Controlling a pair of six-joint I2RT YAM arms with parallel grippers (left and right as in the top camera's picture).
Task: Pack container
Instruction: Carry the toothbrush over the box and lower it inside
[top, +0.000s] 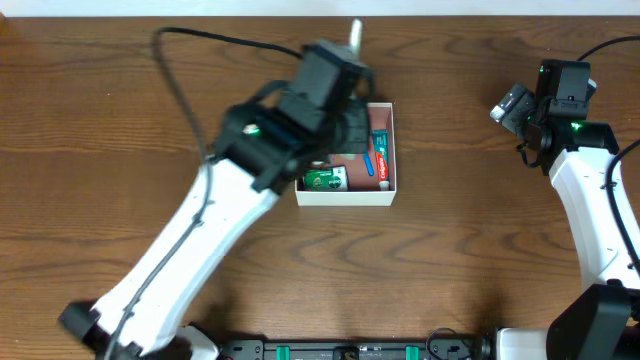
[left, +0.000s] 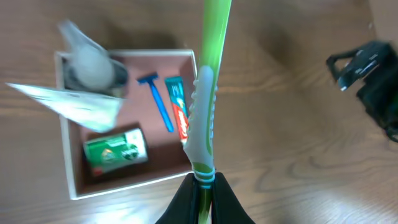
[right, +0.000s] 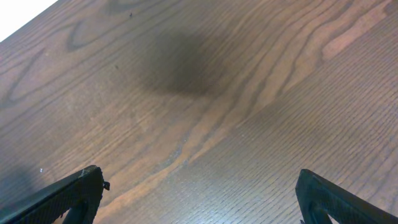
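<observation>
The container (top: 346, 196), a shallow white-walled box with a reddish-brown floor, sits at mid-table and also shows in the left wrist view (left: 68, 163). Inside lie a blue razor (left: 159, 101), a red and green toothpaste tube (left: 180, 115), a green packet (left: 115, 150), a white sachet (left: 69, 103) and a pale rounded item (left: 91, 65). My left gripper (left: 204, 194) is shut on a green and white toothbrush (left: 204, 118), held above the container's right wall. The brush's end pokes out past the arm in the overhead view (top: 354, 34). My right gripper (right: 199, 194) is open and empty over bare wood.
My left arm (top: 230, 190) crosses the table's left half and covers much of the container from above. My right arm (top: 585, 170) stands at the far right, its gripper (top: 512, 104) well apart from the container. The table's far edge runs along the top.
</observation>
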